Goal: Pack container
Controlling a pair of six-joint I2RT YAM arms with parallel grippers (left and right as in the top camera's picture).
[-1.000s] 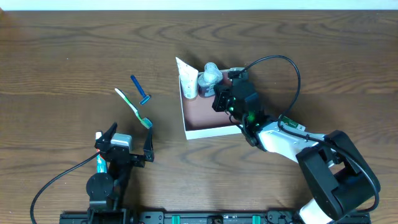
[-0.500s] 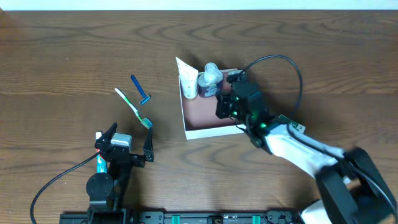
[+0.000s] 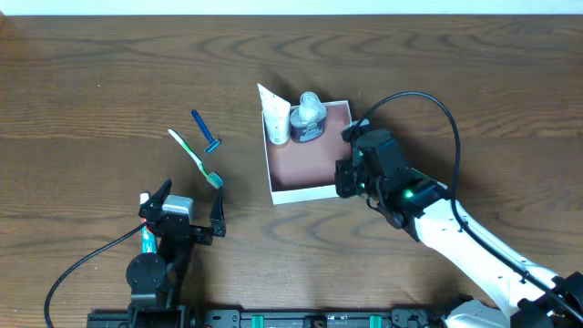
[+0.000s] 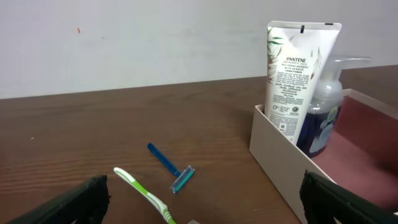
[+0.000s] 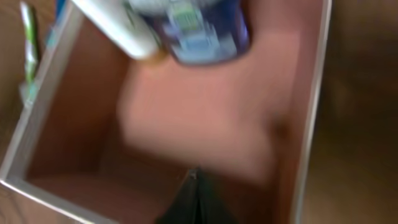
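1. Noted shift vs 1 s ago: R gripper [image 5: 195, 194] pulled back from far-R part of container [image 3: 305, 162], beside pump bottle [image 3: 309, 117], to container's near-R corner. Forearm now stretched out low across tabletop [image 3: 91, 82], toward near-R
2. No change elsewhere: white tube [image 3: 276, 118] and pump bottle in same spots along far wall inside container, touching, tube leaning out over far-L corner. Container itself not shifted
3. Read as: drop-off prob. done, R arm retreating empty. Two items in; razor [image 3: 206, 133] and toothbrush [image 3: 196, 157] not packed yet, lying on tabletop L of container, well apart from it, just beside each other. Task judged abt half done; next pick likely one of those two, both nearer L arm
4. R jaws: wrist view smeared by motion, but look pressed together as one dark wedge w/ nothing between. Pointing down over near part of pinkish floor, just inside near wall
5. R arm pose: wrist tilted down toward container from its near-R side, cable looping high above forearm
6. L gripper [image 3: 189, 211]: parked near-L of tabletop, same as before, jaws spread wide and empty, facing razor, toothbrush and container's L wall
7. Container loc: mid-tabletop, a bit R of centre, between the two arms
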